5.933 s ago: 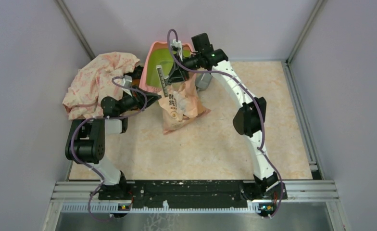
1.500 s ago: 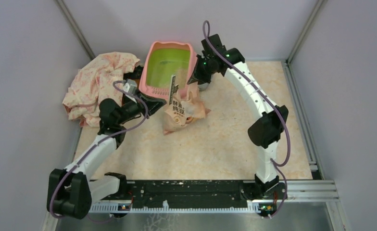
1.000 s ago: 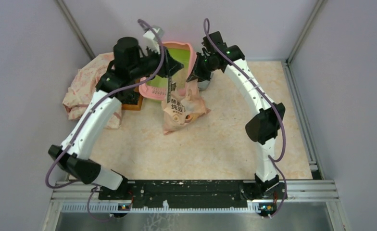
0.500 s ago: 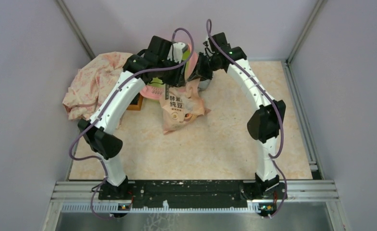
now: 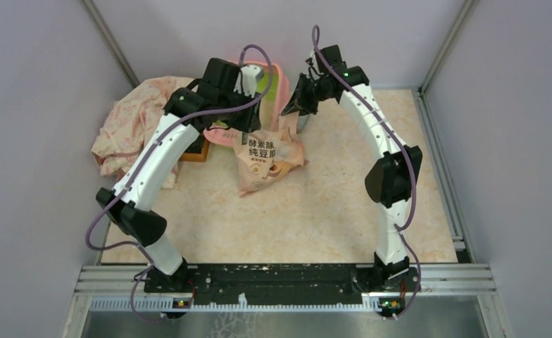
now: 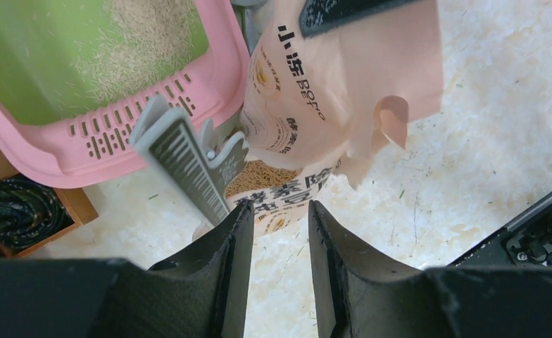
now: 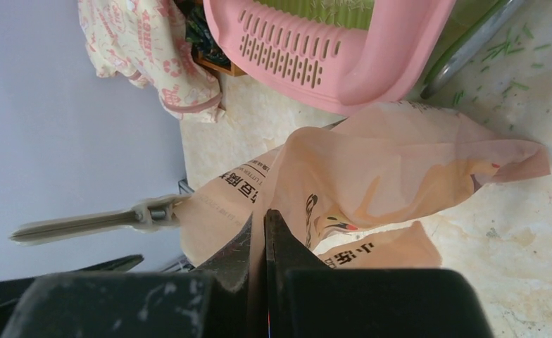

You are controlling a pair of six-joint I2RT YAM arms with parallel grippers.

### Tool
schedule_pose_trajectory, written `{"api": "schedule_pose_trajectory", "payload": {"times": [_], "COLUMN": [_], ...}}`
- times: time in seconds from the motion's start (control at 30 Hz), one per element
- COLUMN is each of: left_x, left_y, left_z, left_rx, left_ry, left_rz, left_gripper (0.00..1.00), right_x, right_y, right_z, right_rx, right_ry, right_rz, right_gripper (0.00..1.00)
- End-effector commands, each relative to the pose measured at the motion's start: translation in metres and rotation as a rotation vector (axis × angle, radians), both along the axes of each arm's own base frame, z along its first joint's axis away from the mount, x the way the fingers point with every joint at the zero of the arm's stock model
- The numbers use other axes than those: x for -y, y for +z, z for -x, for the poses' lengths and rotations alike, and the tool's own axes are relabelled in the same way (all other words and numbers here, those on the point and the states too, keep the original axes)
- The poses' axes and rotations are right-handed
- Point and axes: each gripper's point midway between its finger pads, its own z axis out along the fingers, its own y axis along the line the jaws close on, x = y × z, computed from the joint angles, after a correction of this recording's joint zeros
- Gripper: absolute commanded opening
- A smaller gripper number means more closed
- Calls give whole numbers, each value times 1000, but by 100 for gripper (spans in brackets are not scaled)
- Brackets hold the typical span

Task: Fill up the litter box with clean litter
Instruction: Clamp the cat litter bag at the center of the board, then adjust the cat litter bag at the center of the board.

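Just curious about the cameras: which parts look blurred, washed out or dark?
Top view: even soft light, everything sharp. Left wrist view: the left hand, near the lens, is dark and soft-edged; the grey clip slightly blurred; the pale floor nearly washed out. Right wrist view: the right hand is a dark mass; the peach bag looks sharp.

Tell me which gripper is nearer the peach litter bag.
Right. The right gripper is shut on the edge of the peach litter bag; the left gripper hovers above it, jaws apart.
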Motion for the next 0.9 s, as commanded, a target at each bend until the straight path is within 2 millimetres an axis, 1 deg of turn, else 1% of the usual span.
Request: {"api": "schedule_pose_trajectory", "payload": {"times": [0.0, 0.03, 0.07, 0.1, 0.13, 0.17, 0.2, 0.23, 0.27, 0.3, 0.37, 0.43, 0.47, 0.53, 0.57, 0.63, 0.67, 0.77, 0.87], "left_x": [-14, -17, -22, -28, -31, -35, -38, -40, -42, -46, -49, -51, -52, -53, -58, -61, -60, -61, -69], "left_y": [64, 71, 72, 81, 82, 68, 58, 52, 39, 34, 7, -15, -26, -40, -46, -60, -62, -59, -59], "left_z": [16, 20, 25, 30, 34, 40, 44, 49, 54, 59, 67, 73, 73, 73, 69, 65, 63, 56, 52], "left_rx": [195, 228, 250, 283, 302, 293, 292, 303, 297, 307, 279, 263, 262, 283, 308, 338, 363, 459, 540], "left_ry": [42, 53, 69, 93, 110, 125, 139, 146, 150, 158, 171, 175, 180, 176, 203, 210, 206, 204, 225], "left_rz": [140, 168, 187, 221, 251, 263, 282, 307, 314, 338, 342, 355, 354, 357, 344, 334, 343, 373, 371], "left_gripper": [41, 42, 42, 42, 42, 41, 41, 40, 39, 38, 36, 36, 37, 42, 43, 45, 45, 46, 47], "right_x": [21, 22, 24, 26, 27, 28, 29, 30, 31, 31, 32, 34, 34, 33, 33, 34, 34, 35, 35], "right_y": [44, 46, 48, 49, 50, 51, 50, 49, 48, 47, 45, 42, 40, 40, 41, 41, 41, 42, 43], "right_z": [-26, -27, -29, -31, -31, -32, -32, -32, -31, -30, -28, -26, -25, -23, -23, -21, -20, -17, -16], "right_rx": [140, 143, 145, 147, 149, 150, 148, 145, 142, 138, 139, 132, 131, 134, 134, 137, 136, 134, 140], "right_ry": [-48, -51, -54, -57, -58, -59, -58, -59, -57, -54, -51, -51, -49, -46, -45, -45, -45, -42, -37], "right_rz": [-26, -28, -31, -33, -35, -35, -34, -31, -28, -25, -15, -8, -7, -11, -13, -13, -13, -12, -11], "right_gripper": [0, 0, 0, 0, 0, 0, 0, 0, 0, 0, 0, 0, 0, 0, 0, 0, 0, 0, 0]}}
